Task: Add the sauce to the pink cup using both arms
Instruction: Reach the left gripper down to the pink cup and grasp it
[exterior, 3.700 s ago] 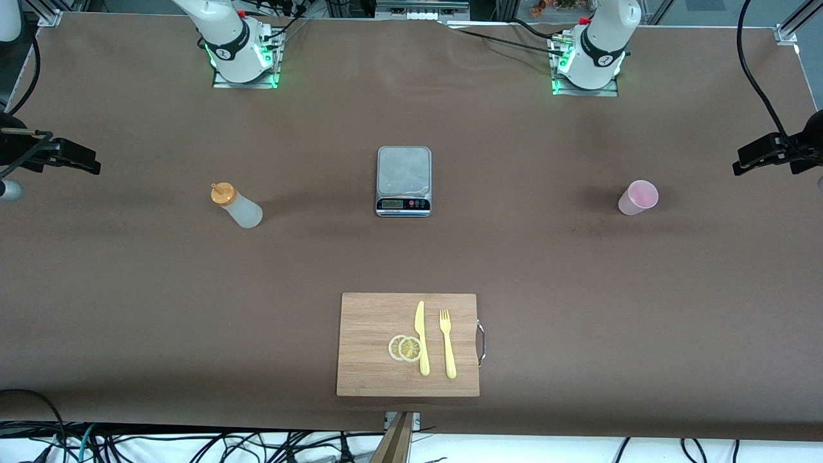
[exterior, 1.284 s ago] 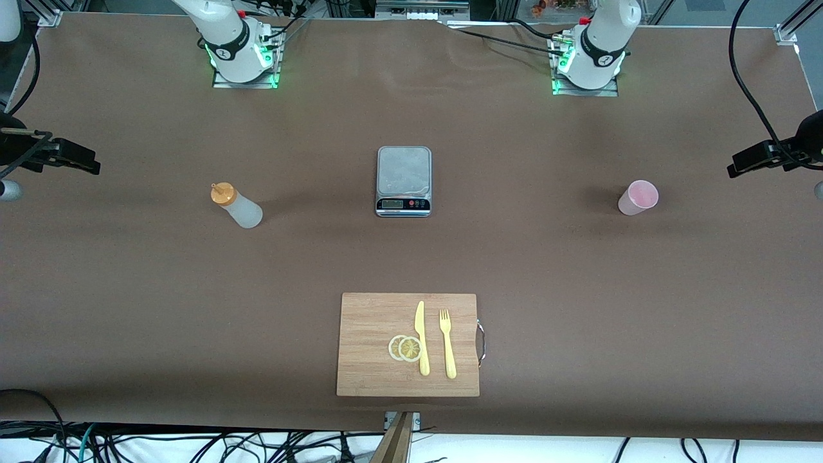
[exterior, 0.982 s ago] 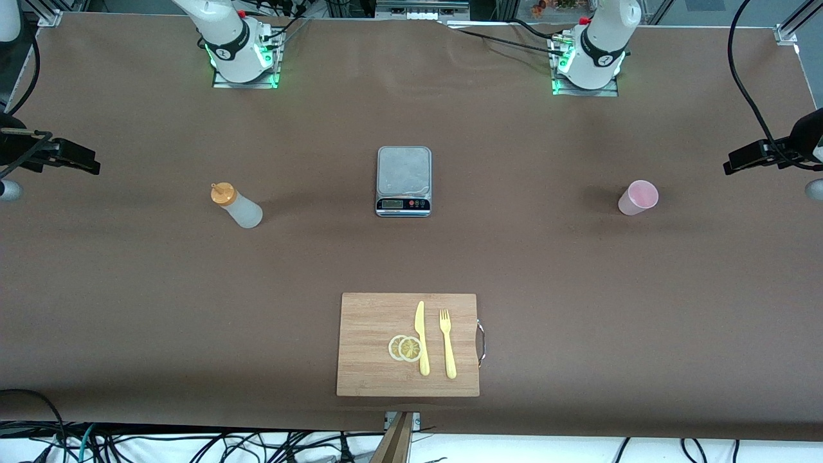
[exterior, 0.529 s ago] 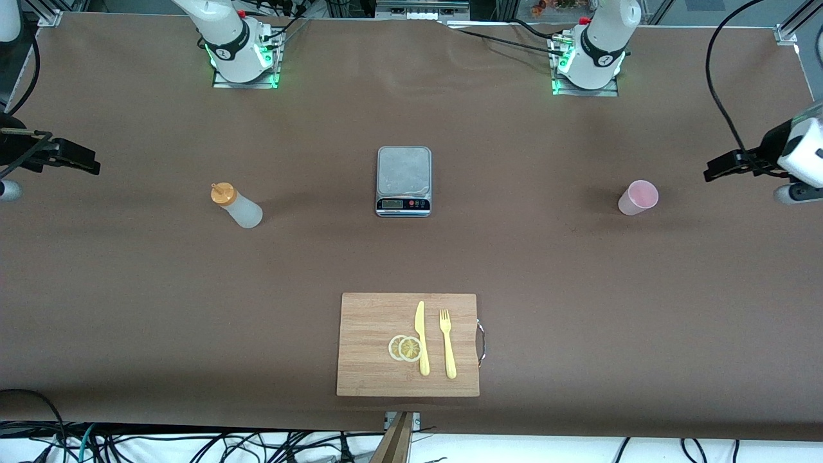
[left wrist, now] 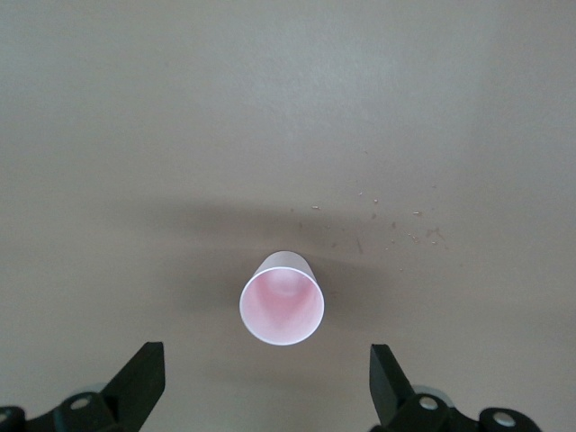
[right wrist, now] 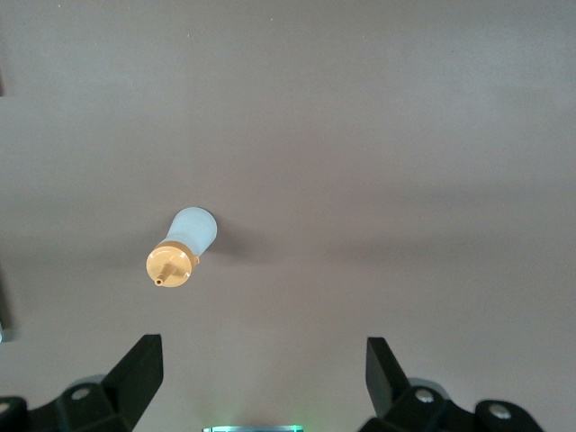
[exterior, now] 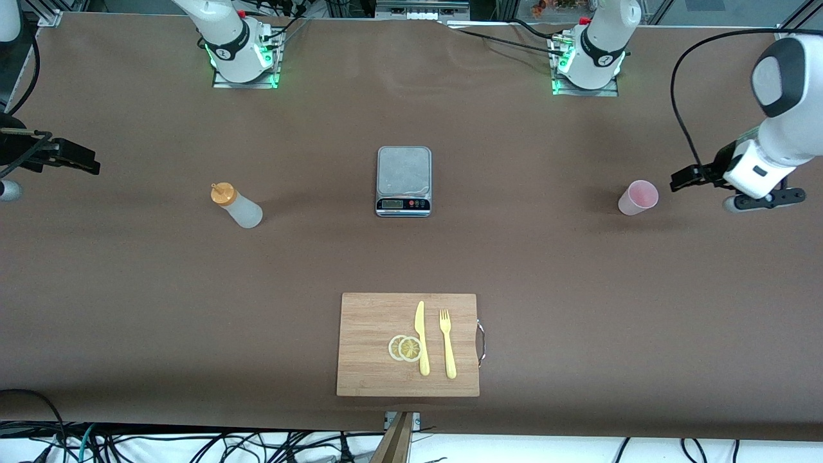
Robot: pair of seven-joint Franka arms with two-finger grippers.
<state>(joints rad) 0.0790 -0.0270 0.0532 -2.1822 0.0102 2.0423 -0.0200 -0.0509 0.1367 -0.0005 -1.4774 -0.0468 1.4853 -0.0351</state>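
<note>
Brown cloth-covered desk [exterior: 193, 308], cables hanging along its near edge. Landmark: the silver scale [exterior: 404, 181], standing about mid-desk.

Left arm [exterior: 775, 112] reaches in over its own end of the desk. Right arm [exterior: 222, 32] shows at its green-lit base, farther from the front camera than the scale.

Wooden cutting board [exterior: 373, 321] lies nearer the front camera than the scale, well apart from it. On the board: a yellow knife [exterior: 421, 337] and a yellow fork [exterior: 447, 344] side by side, and two lemon slices [exterior: 405, 348] overlapping, touching the knife's edge.

Left gripper [exterior: 691, 177] hangs well above the desk, toward the left arm's end from the scale, just beside the pink cup [exterior: 638, 197] and apart from it. Jaws wide and empty; the left wrist view shows the cup upright on the desk with its mouth up, lined up with the gap between the two fingers [left wrist: 144, 382].

Right gripper [exterior: 80, 159] waits over the right arm's end of the desk, well apart from the scale. Jaws wide, nothing between them.

Sauce bottle [exterior: 236, 205] stands on the desk between the scale and the right gripper, orange cap on. Pink cup sits about level with the scale, toward the left arm's end.
</note>
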